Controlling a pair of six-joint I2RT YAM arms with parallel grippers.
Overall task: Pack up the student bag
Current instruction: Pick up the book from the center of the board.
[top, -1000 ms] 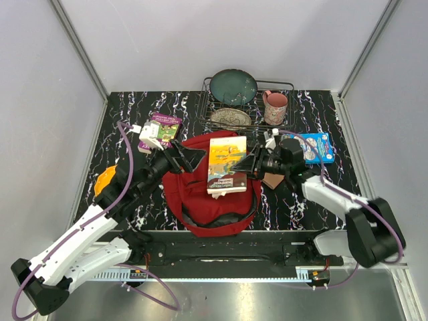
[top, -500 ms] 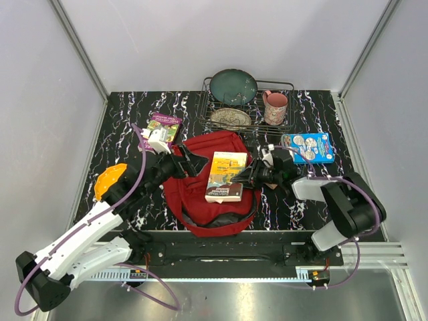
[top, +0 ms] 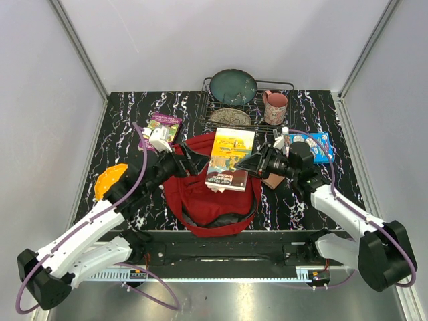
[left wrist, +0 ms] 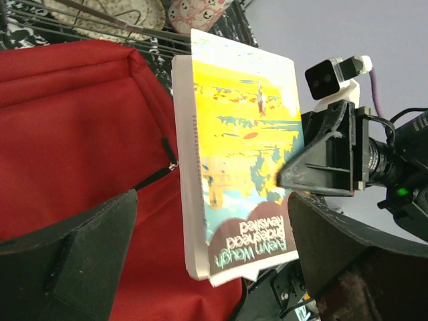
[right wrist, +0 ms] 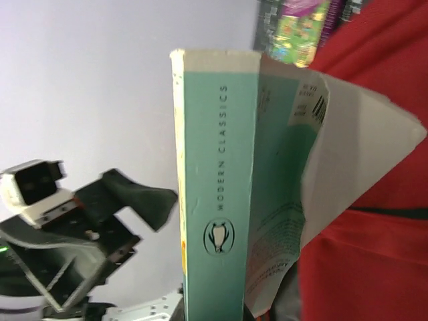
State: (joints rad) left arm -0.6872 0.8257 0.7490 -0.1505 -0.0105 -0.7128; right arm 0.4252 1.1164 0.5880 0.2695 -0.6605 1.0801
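Note:
The student bag (top: 194, 195) is a red backpack lying flat in the middle of the table, also seen in the left wrist view (left wrist: 80, 134) and the right wrist view (right wrist: 374, 254). A paperback book (top: 229, 159) with a yellow and blue cover hangs tilted above the bag. My right gripper (top: 251, 165) is shut on its right edge. The book's green spine (right wrist: 217, 187) fills the right wrist view, with the back cover bent away. My left gripper (top: 192, 160) stands open just left of the book, over the bag's upper left part, with nothing between its fingers (left wrist: 67, 267).
A wire dish rack (top: 287, 87) at the back holds a teal plate (top: 233, 85) and a patterned plate (top: 231, 118). A pink mug (top: 275, 107) stands in it. A purple book (top: 162, 127) lies back left, a blue pack (top: 319, 146) at right, an orange object (top: 109, 179) at left.
The right gripper dipped the book toward the bag half a second ago, then raised it and carried it a little farther back. The left gripper stayed open in about the same place.

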